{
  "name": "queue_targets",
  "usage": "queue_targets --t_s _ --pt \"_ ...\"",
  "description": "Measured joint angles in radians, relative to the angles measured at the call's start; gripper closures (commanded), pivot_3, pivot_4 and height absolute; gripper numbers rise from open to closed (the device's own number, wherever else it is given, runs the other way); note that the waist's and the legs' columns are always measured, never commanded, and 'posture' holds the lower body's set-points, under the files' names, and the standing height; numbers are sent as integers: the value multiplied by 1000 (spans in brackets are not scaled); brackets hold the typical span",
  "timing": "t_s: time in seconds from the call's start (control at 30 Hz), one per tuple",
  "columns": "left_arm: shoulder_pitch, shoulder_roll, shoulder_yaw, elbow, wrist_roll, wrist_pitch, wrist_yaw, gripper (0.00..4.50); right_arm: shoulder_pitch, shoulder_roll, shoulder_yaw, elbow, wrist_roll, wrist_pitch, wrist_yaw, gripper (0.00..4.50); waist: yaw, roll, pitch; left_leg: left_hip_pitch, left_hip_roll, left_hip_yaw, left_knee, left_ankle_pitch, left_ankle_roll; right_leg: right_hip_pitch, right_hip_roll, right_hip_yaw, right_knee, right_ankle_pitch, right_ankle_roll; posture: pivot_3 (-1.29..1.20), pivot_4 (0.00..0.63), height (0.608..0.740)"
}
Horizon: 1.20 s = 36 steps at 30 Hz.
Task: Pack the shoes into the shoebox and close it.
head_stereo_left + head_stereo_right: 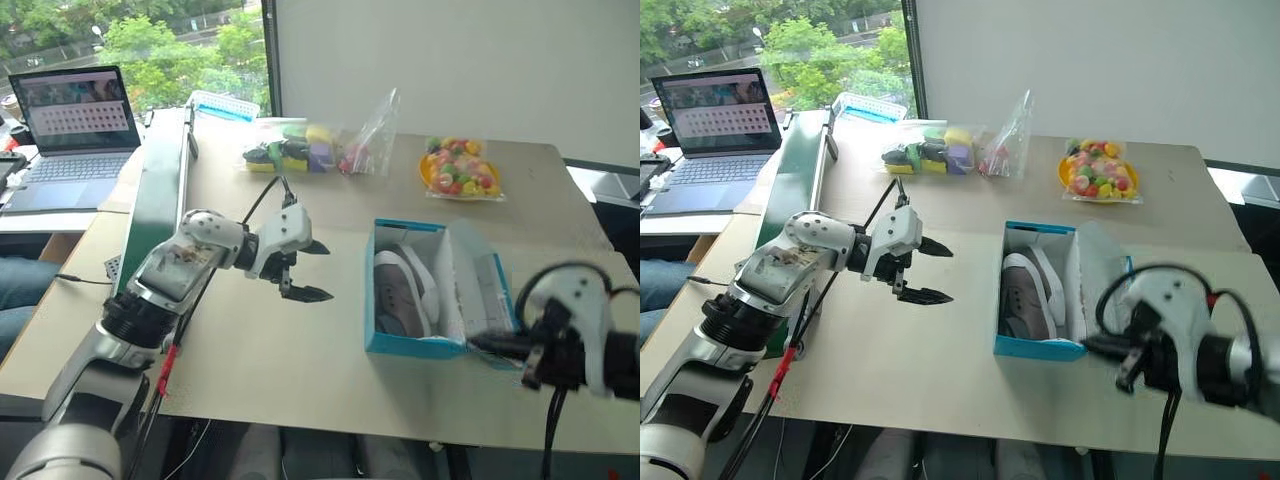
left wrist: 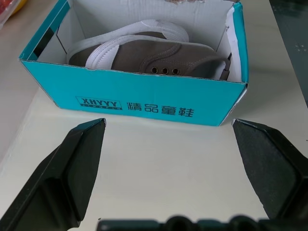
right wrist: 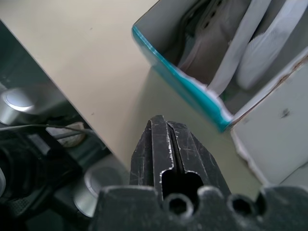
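Left eye view: beige table (image 1: pixel 300 360) beside window (image 1: pixel 150 40).

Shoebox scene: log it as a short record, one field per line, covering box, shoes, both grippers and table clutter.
shoebox: cyan, open, on the table
shoes: grey, lying inside the box
left gripper: open, empty, facing the box's long side
right gripper: shut, empty, at the box's near corner
lid: not closed
clutter: laptop, two bags of colourful items at the far edge

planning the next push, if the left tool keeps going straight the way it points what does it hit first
Probably the shoebox: its blue long side wall faces the open left tool, with bare table between.
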Motion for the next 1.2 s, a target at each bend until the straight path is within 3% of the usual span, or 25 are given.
queue_targets --t_s 0.1,0.23,0.4,0.53,0.97,1.1,1.2 --pt "-19 -3 -4 36 28 -42 -42 0 180 97 -43 -14 66 -25 -84 4484 -2 0 0 1 0 0 -1 0 0 1 0 0 0 -1 1 0 150 740" --pt "-28 -12 -11 72 67 -80 -84 0 361 280 63 -9 22 -148 -228 4484 -8 0 -1 2 1 0 -1 0 0 1 1 1 0 -3 5 0 150 740" --pt "-36 -25 -10 75 81 -80 -109 0 340 542 213 195 -146 -404 -326 4484 -12 2 -2 2 1 1 0 0 0 1 1 2 0 -4 7 0 150 740" --pt "-36 -19 -8 75 93 -79 -114 0 293 650 282 339 -212 -575 -329 4484 -14 4 -2 2 2 1 -2 0 0 0 1 2 0 -4 6 0 150 740" --pt "2 36 30 -20 102 -13 -97 0 130 721 355 729 -307 -837 -384 4484 -19 4 -3 3 1 1 -2 0 0 0 1 2 1 -1 0 0 150 740" --pt "4 43 30 -20 122 -13 -80 0 86 760 335 827 -301 -955 -384 4484 -22 -7 -9 5 1 1 -1 0 0 3 1 2 0 -1 1 0 150 740" --pt "4 28 29 -21 124 -9 -57 0 34 764 302 995 -327 -1169 -332 4484 -19 -13 -13 7 1 1 1 0 0 9 0 2 -2 -2 5 0 150 740"
